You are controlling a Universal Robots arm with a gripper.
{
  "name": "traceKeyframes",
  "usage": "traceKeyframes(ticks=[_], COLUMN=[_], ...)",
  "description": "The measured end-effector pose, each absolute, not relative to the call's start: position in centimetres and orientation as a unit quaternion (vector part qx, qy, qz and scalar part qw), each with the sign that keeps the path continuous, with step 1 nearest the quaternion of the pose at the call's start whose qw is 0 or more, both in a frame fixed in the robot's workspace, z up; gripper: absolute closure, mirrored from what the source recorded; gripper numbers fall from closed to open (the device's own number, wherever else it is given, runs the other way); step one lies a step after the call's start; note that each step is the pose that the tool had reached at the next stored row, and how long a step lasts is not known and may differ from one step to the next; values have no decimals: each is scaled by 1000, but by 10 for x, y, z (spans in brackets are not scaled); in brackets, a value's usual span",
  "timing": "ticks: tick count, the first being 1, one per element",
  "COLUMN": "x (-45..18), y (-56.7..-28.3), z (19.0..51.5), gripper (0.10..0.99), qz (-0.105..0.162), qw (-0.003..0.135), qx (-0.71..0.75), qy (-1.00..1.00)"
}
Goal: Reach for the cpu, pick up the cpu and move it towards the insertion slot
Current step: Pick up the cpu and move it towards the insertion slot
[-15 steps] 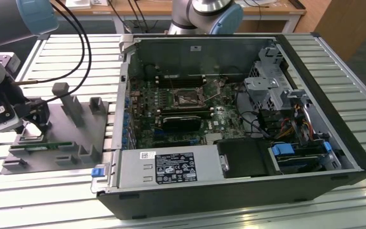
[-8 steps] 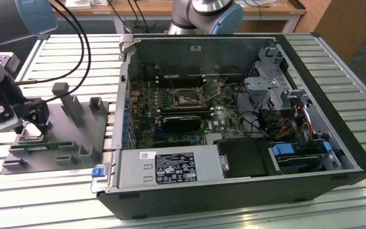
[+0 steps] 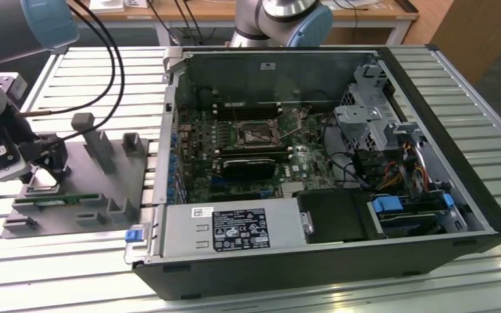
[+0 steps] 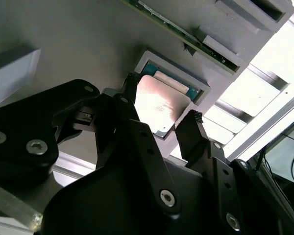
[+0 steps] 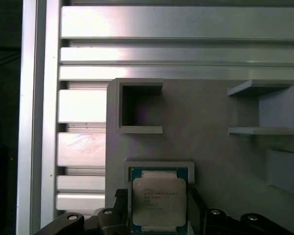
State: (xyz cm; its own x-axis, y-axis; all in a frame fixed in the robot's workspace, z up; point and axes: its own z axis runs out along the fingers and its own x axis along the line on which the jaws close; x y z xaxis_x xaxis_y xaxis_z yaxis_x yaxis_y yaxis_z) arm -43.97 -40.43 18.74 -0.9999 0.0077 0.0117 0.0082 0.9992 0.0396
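Grey holder tray [image 3: 83, 175] beside open computer case [image 3: 338, 267].

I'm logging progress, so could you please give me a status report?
Open gripper straddling the cpu. Chip seated in grey fixture pocket, not lifted. Nothing lying on it; the insertion slot sits in the computer case.

My pincer [image 4: 161, 102] hides one edge of the cpu [image 4: 156, 108] in the second wrist view — open, not gripping. The first wrist view's border crops it; at the exterior view's left — too small.
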Motion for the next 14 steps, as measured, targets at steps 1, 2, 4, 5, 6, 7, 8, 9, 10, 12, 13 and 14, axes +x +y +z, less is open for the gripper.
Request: traceKeyframes(ticks=[1,2,4,5,6,7,8,9,10,12,13,14], x=[-440,-440,-440,-440,-440,-440,-440,-440,-440,-440,-440,-440], y=[-404,-404,-404,-404,-404,-404,-404,-404,-404,-404,-404,-404], z=[187,187,187,187,187,186,186,187,187,190,191,192], gripper=[490,490,506,506,561,561,561,561,561,561,561,561], qz=[-20,-20,-20,-20,-20,-20,-20,-20,-20,-20,-20,-20], qw=[6,6,6,6,6,6,6,6,6,6,6,6], qx=[-4,-4,-4,-3,-3,-3,-3,-3,-3,-3,-3,-3], qy=[-1000,-1000,-1000,-1000,-1000,-1000,-1000,-1000,-1000,-1000,-1000,-1000])
